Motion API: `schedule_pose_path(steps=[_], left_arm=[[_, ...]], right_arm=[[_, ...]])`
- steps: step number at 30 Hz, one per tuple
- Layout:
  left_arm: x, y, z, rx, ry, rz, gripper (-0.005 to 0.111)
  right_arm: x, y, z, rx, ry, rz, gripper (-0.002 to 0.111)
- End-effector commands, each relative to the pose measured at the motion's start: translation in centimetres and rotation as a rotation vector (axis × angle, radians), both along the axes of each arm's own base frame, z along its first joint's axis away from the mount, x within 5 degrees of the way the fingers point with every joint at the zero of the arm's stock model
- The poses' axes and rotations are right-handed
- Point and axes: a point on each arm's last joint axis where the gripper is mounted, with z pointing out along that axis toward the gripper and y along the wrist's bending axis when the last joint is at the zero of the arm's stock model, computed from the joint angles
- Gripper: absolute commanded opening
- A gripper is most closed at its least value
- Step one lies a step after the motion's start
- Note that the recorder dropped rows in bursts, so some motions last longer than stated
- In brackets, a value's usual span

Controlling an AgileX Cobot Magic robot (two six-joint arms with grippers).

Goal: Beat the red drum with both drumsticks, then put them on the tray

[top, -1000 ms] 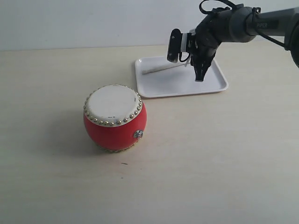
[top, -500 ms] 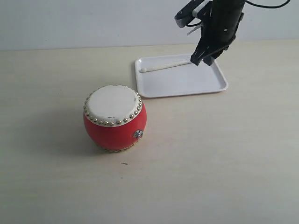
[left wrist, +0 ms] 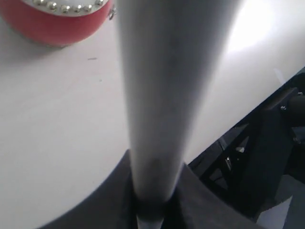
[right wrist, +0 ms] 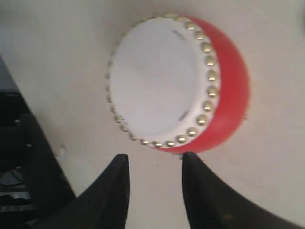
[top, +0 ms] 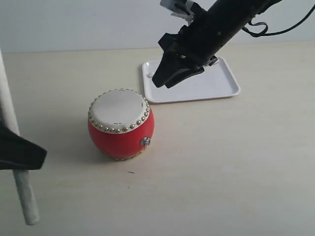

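The drum [top: 120, 125] is standing upright on the table [top: 221, 172], skin facing up, with nothing touching it. One drumstick [top: 24, 196] is being held well to the left of the drum. The left gripper [left wrist: 153, 205] is pinching it, with jaws pressed against both sides of the shaft. The right gripper [right wrist: 153, 164] is hovering above and behind the drum, on the tray side. Its fingers are spread and nothing is lying between them. The tray [top: 221, 86] is resting behind and to the right of the drum, apart from it.

Hazards you are facing from here:
- The right gripper is carrying no stick, so a two-stick beat is not possible in this state.
- The drum has a rounded belly, so an off-centre or glancing strike is likely to rock or roll it.
- The stick is being held by a narrow pinch, so a hard strike may twist it or make it slip.
- Both arms are working close to the drum, so the swinging stick may hit the empty right gripper.

Limits of view:
- The right arm is covering the back and middle of the tray, so you can see only the tip of the second stick there.
- The held stick is running off the frame edge, and the left wrist view is blurring it, so its bead end cannot be identified.
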Motion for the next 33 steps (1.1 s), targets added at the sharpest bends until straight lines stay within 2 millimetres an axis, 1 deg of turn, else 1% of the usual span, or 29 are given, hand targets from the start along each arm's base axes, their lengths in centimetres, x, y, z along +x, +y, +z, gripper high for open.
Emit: schedule_pose_path(steps=[1,4,6,7,8,9,10,11,12,13,15,16,19,27,33], left_arm=[[1.8,-1.4,0.2,-0.157,-0.099,0.003,0.000],[3.3,-1.7,0.6,-0.285,-0.135,0.008,0.000],[4.4,-1.3,0.2,-0.290,-0.150,0.010,0.000],[5.2,-1.0,-0.6,-0.279,-0.117,0.021,0.000],[5.6,-0.9,-0.9,-0.284,-0.089,0.032,0.000],[6.3,-0.9,-1.6,-0.315,-0.019,0.041,0.000],[6.5,-1.0,-1.8,-0.331,0.005,0.041,0.000],[6.8,-1.4,-2.4,-0.370,0.057,0.011,0.000],[6.9,-1.6,-2.5,-0.390,0.079,-0.001,0.000],[7.0,-2.0,-2.7,-0.439,0.115,-0.037,0.000],[7.1,-2.2,-2.7,-0.478,0.138,-0.061,0.000],[7.1,-2.2,-2.7,-0.479,0.138,-0.060,0.000],[7.1,-2.3,-2.6,-0.489,0.123,-0.066,0.000],[7.8,-2.2,-2.6,-0.486,0.086,0.002,0.000],[7.9,-2.2,-2.7,-0.483,0.082,0.009,0.000]], right_arm=[[-3.1,-0.1,1.5,0.183,-0.019,0.038,0.036],[-5.7,-0.7,1.0,0.241,-0.014,0.069,0.036],[-7.3,-0.8,-0.2,0.286,0.035,0.057,0.039],[-8.3,-0.6,-0.8,0.298,0.042,0.084,0.042],[-8.8,-0.3,-1.2,0.295,0.046,0.107,0.045],[-9.8,0.5,-1.8,0.295,0.050,0.157,0.049],[-10.3,1.0,-2.0,0.301,0.050,0.182,0.051],[-11.1,2.1,-1.8,0.335,0.029,0.230,0.053],[-11.4,2.7,-1.6,0.362,0.017,0.243,0.054],[-11.7,3.6,-1.1,0.426,0.004,0.241,0.054],[-11.8,4.4,-0.5,0.501,-0.011,0.226,0.054],[-11.8,4.5,-0.4,0.513,-0.009,0.219,0.054],[-12.0,4.7,-0.4,0.518,-0.007,0.220,0.054],[-12.2,5.0,-0.4,0.517,0.002,0.229,0.054],[-13.9,6.4,-0.4,0.520,0.008,0.299,0.054]])
